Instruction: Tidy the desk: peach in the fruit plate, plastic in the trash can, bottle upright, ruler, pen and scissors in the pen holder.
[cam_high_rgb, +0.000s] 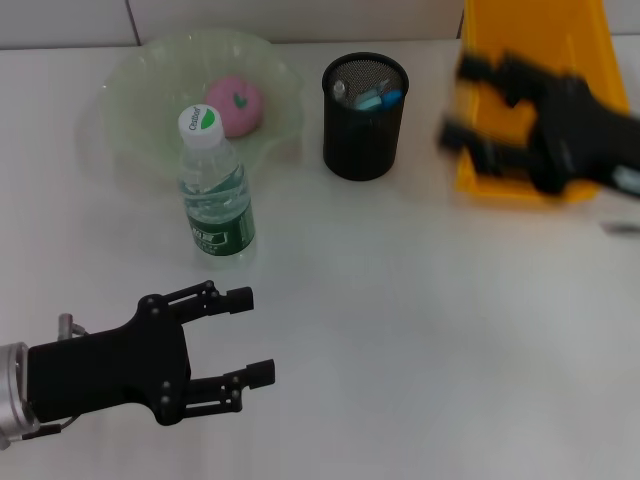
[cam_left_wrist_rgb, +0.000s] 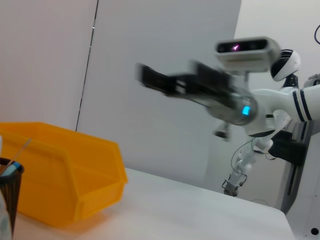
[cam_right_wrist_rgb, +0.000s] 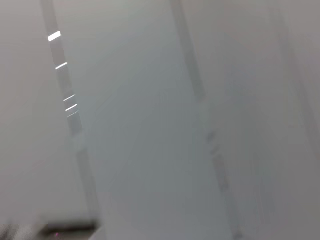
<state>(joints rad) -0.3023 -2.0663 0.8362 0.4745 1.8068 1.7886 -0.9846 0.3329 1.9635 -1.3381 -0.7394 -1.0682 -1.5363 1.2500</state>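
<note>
On the white tabletop, the peach lies in the pale green fruit plate at eleven o'clock. The water bottle stands upright, touching the plate's near rim. The black mesh pen holder, at twelve o'clock, holds several items, too small to name. The yellow trash can sits at two o'clock. The left end effector hovers at seven o'clock, jaws spread and empty. The right end effector is blurred in front of the trash can, fingers apart, holding nothing visible.
</note>
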